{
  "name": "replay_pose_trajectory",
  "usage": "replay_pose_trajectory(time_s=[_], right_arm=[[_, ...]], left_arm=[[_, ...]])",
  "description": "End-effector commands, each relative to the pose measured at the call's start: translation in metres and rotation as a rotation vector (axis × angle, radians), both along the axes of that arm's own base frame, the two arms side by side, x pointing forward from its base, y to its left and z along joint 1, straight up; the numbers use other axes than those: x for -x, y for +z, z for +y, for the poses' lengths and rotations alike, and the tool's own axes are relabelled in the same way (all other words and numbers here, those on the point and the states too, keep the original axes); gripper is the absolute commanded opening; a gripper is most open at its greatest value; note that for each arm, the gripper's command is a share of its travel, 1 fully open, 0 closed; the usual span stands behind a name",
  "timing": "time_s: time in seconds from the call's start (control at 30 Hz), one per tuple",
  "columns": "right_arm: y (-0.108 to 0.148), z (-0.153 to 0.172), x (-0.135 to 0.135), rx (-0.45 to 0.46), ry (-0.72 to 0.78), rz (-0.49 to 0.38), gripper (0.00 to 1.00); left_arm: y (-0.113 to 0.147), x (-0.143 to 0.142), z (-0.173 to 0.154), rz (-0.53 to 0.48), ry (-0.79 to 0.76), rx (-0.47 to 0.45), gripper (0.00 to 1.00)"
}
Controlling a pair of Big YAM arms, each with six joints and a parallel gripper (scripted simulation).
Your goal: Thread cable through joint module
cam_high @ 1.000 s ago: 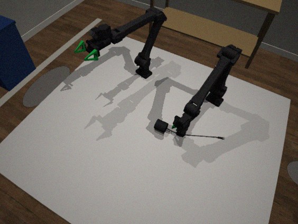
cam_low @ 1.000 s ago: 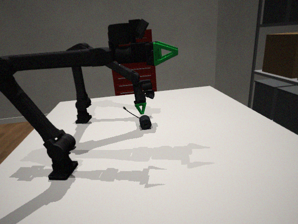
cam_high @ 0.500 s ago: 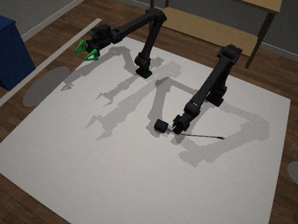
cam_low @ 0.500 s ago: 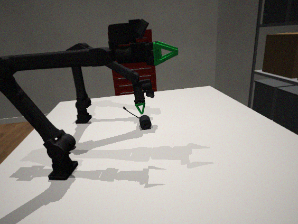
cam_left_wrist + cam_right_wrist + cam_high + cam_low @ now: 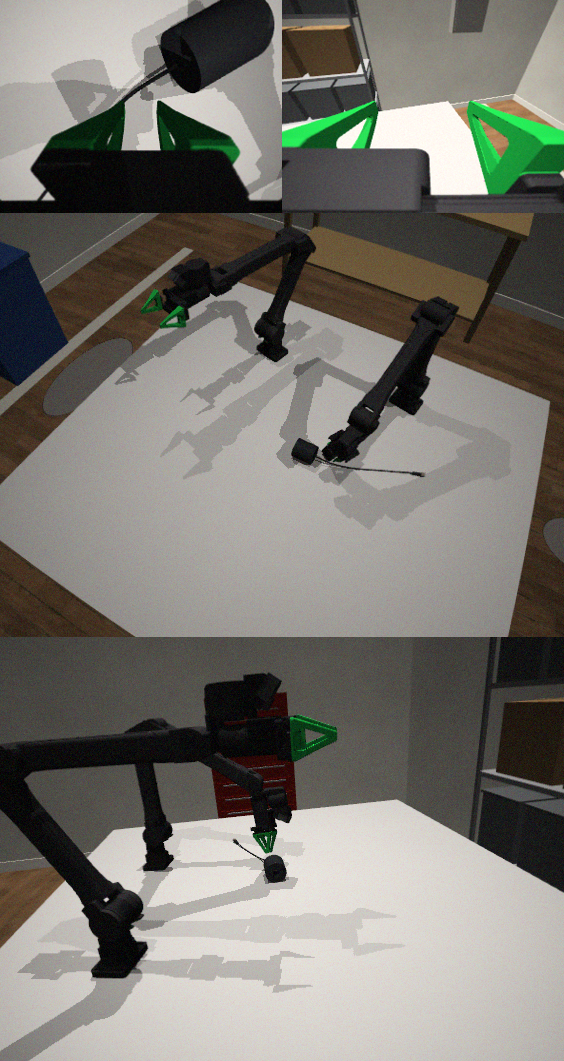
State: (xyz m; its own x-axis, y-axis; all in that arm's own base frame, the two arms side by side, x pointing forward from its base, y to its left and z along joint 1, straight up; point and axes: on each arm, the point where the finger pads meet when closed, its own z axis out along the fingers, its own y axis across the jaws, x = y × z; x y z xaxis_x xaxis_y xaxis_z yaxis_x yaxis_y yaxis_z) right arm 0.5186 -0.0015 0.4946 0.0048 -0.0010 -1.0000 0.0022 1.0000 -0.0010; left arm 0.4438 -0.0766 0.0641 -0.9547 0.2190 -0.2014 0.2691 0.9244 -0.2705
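Black cylindrical joint module (image 5: 304,451) (image 5: 275,868) (image 5: 224,45) is seen on the white table (image 5: 250,553) (image 5: 375,1007), one end seemingly entered by the thin black cable (image 5: 370,470) (image 5: 248,851) (image 5: 143,87). Green-fingered left gripper (image 5: 333,453) (image 5: 269,852) (image 5: 141,102) is parted slightly, right gripper (image 5: 151,320) (image 5: 336,734) (image 5: 423,102) widely; nothing is gripped.

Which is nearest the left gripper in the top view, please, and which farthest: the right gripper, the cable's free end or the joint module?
1. Joint module: just picture-left.
2. Cable's free end: picture-right.
3. Right gripper: far off, upper left.
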Motion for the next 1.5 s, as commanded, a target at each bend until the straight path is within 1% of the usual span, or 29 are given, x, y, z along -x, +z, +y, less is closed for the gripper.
replay_pose_trajectory(time_s=[0.0, 0.33, 0.43, 0.73, 0.83, 0.9, 0.97, 1.0, 1.03, 1.27, 1.3, 1.37, 1.47], right_arm=[[0.010, 0.005, -0.001, -0.009, 0.010, -0.014, 0.96], [0.010, 0.005, -0.001, -0.009, 0.010, -0.014, 0.96], [0.010, 0.005, -0.001, -0.009, 0.010, -0.014, 0.96], [0.010, 0.005, -0.001, -0.009, 0.010, -0.014, 0.96], [0.010, 0.005, -0.001, -0.009, 0.010, -0.014, 0.96], [0.010, 0.005, -0.001, -0.009, 0.010, -0.014, 0.96], [0.010, 0.005, -0.001, -0.009, 0.010, -0.014, 0.96], [0.010, 0.005, -0.001, -0.009, 0.010, -0.014, 0.96], [0.010, 0.005, -0.001, -0.009, 0.010, -0.014, 0.96], [0.010, 0.005, -0.001, -0.009, 0.010, -0.014, 0.96], [0.010, 0.005, -0.001, -0.009, 0.010, -0.014, 0.96], [0.010, 0.005, -0.001, -0.009, 0.010, -0.014, 0.96], [0.010, 0.005, -0.001, -0.009, 0.010, -0.014, 0.96]], left_arm=[[0.026, -0.013, -0.004, -0.091, -0.128, -0.019, 0.32], [0.021, -0.007, -0.002, -0.147, -0.347, -0.065, 0.32], [0.022, -0.009, -0.001, -0.161, -0.364, -0.064, 0.32], [0.011, 0.007, 0.000, -0.187, -0.569, -0.103, 0.32], [0.019, -0.005, 0.000, -0.241, -0.634, -0.126, 0.32], [0.018, -0.002, 0.001, -0.244, -0.678, -0.130, 0.32], [0.018, -0.002, 0.001, -0.244, -0.678, -0.130, 0.32], [0.022, -0.007, 0.002, -0.264, -0.694, -0.137, 0.32], [0.017, 0.001, 0.002, -0.248, -0.722, -0.138, 0.32], [0.013, 0.005, 0.003, -0.281, -0.874, -0.164, 0.32], [0.011, 0.008, 0.003, -0.282, -0.888, -0.164, 0.32], [0.018, 0.000, 0.002, -0.301, -0.892, -0.171, 0.32], [0.019, -0.003, 0.002, -0.301, -0.856, -0.173, 0.32]])
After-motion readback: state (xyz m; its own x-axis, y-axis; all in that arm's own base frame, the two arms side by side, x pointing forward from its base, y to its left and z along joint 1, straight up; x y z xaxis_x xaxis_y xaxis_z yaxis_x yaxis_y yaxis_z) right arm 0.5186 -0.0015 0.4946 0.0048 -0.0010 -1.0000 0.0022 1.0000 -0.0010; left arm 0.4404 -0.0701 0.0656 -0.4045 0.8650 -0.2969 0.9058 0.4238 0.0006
